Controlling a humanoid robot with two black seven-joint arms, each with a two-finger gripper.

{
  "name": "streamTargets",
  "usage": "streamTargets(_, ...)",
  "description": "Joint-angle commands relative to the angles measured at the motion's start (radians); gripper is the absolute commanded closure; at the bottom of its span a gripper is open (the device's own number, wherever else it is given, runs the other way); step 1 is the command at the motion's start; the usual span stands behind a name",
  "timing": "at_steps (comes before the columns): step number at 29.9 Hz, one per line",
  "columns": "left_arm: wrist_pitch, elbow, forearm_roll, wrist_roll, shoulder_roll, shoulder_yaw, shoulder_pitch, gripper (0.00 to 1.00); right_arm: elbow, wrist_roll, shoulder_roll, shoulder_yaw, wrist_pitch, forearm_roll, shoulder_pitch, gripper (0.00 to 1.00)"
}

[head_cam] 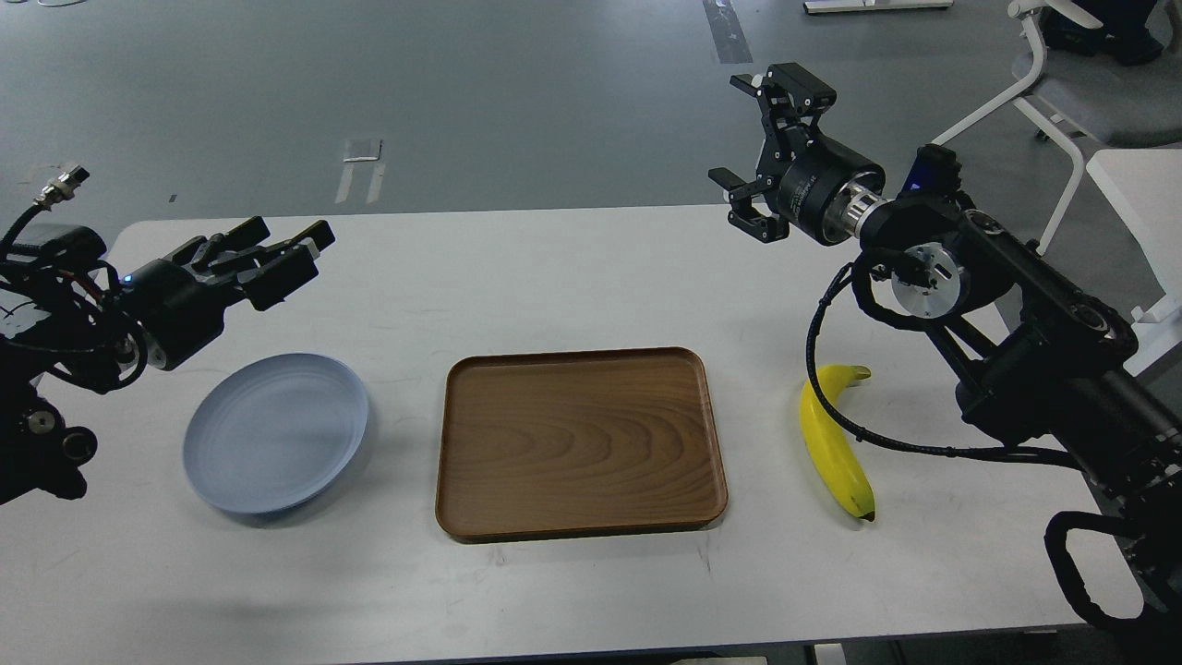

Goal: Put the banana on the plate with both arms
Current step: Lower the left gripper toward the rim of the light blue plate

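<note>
The yellow banana (834, 445) lies on the white table at the right, stem pointing away from me, to the right of the tray. The pale blue-grey plate (275, 432) sits at the left, with nothing on it. My left gripper (282, 251) hovers high above the table just behind the plate's far left side, fingers pointing right, spread and empty. My right gripper (755, 139) is held high over the table's far edge, well behind the banana, open and empty.
A rectangular brown wooden tray (580, 441) sits between plate and banana, with nothing in it. My right arm's black cable (817, 369) loops down across the banana's stem end. A white chair (1062, 83) and a side table stand at the far right.
</note>
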Motion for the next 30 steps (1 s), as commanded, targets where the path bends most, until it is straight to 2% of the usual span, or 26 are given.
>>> streamTargets(1,0.002,-0.005,0.009,-0.025,0.033,0.056,0.002,0.02,0.002,0.0,-0.002,-0.007,0.0,-0.003,-0.003,0.0)
streamTargets(11,0.011,0.015,0.069,-0.023,0.018,0.058,0.096,0.02,0.001,0.0,-0.005,-0.02,0.0,-0.003,-0.01,0.0)
streamTargets(18,0.045,0.073,0.106,-0.025,-0.016,0.059,0.141,0.02,-0.013,-0.002,-0.022,-0.009,0.0,-0.003,-0.039,0.0)
streamTargets(26,0.043,0.226,0.081,-0.026,-0.079,0.055,0.187,0.02,-0.013,0.0,-0.034,-0.003,0.0,-0.003,-0.042,0.0)
streamTargets(30,0.045,0.242,0.055,-0.03,-0.085,0.055,0.219,0.02,-0.012,0.0,-0.034,-0.001,0.0,-0.003,-0.044,0.0)
